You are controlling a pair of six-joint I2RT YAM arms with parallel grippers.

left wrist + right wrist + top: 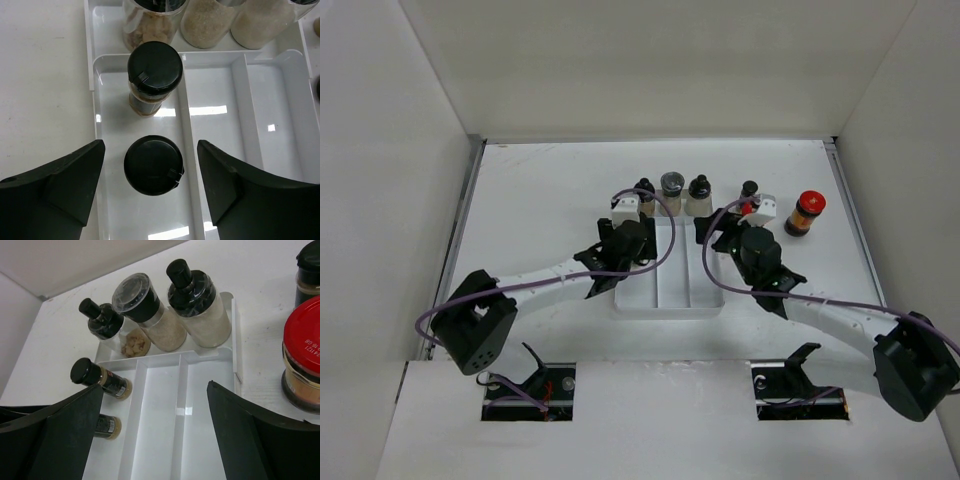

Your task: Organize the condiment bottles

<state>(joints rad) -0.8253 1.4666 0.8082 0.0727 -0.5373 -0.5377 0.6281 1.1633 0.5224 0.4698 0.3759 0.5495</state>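
Observation:
A white tray (690,290) lies mid-table. In the left wrist view two slim black-capped vials (155,67) (153,164) stand in its left compartment (112,150). My left gripper (150,150) is open, its fingers either side of and above the nearer vial, not touching it. Three shakers (645,190) (672,184) (699,192) stand in a row in the tray's back compartment. My right gripper (155,386) is open and empty above the tray's middle and right compartments (160,405). A red-capped jar (302,347) stands just right of it.
A second red-capped jar (808,212) stands alone at the right, and a dark-capped bottle (750,188) stands behind the right gripper (750,235). White walls close in the table on three sides. The left gripper (625,235) hangs over the tray's left side.

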